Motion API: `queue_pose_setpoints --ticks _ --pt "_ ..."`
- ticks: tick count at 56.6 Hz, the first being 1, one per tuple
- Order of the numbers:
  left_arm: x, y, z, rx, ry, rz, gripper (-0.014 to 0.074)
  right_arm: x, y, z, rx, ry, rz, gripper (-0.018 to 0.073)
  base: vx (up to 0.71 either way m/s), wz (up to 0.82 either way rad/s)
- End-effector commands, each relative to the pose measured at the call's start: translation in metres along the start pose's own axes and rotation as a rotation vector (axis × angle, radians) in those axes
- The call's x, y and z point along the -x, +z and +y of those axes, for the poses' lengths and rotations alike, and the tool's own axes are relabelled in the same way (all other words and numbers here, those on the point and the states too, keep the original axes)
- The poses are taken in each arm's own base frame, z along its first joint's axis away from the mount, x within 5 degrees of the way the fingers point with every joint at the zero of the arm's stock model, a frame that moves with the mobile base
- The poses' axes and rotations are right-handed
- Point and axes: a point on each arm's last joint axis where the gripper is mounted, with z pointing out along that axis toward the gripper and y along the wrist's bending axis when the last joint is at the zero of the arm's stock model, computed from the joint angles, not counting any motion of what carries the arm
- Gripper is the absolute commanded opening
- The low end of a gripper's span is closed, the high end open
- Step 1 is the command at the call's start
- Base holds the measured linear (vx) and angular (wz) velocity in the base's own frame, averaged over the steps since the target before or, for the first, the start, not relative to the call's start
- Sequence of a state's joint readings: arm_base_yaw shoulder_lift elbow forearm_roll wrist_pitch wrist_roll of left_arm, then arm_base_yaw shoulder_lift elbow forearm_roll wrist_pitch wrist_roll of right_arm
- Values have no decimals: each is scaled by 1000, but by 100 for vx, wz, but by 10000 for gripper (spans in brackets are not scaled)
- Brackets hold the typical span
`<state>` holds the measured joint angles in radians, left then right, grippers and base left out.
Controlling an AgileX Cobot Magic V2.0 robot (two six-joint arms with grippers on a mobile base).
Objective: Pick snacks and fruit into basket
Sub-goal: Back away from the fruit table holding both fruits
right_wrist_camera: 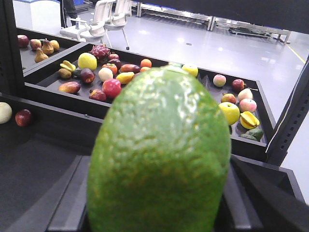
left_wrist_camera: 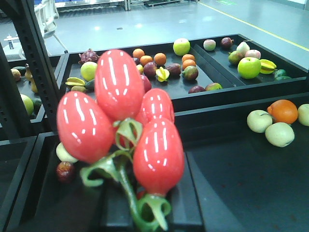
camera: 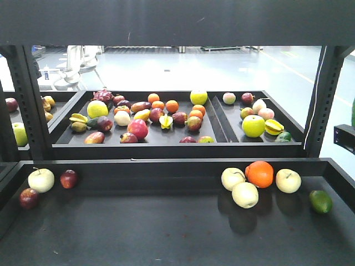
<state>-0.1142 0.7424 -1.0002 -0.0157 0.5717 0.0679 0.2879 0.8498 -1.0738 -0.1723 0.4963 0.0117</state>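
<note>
In the left wrist view, my left gripper (left_wrist_camera: 147, 210) is shut on a bunch of glossy red oval fruit (left_wrist_camera: 118, 84) by its green stem (left_wrist_camera: 130, 193), above the near shelf. My right gripper (right_wrist_camera: 157, 212) is shut on a big bumpy green fruit (right_wrist_camera: 161, 150) that fills the right wrist view, with a dark finger showing on each side. Only part of my right gripper shows in the front view, at the right edge. Loose fruit lies on the near shelf: cream apples (camera: 244, 194), an orange (camera: 259, 174) and a green fruit (camera: 320, 201). The snacks and the basket are out of view.
A black tray (camera: 233, 132) behind the near shelf holds several mixed fruits and has a divider. Black rack posts (camera: 25, 100) stand left and right. A cream apple (camera: 41, 180) and two dark red fruits lie at the shelf's left end. The shelf's raised back rim (camera: 166, 166) runs across.
</note>
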Motion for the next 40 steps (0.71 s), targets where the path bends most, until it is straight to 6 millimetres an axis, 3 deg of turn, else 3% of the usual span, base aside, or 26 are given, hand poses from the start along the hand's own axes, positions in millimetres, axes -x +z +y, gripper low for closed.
queue_pose_setpoints --ticks 1,40 --pt "14 -6 1 3 -11 -103 -3 17 -7 -3 -18 -19 -121 -9 0 0" --pt "14 -6 1 3 -11 -98 -3 17 -7 -3 -18 -19 -123 -9 -1 -1"
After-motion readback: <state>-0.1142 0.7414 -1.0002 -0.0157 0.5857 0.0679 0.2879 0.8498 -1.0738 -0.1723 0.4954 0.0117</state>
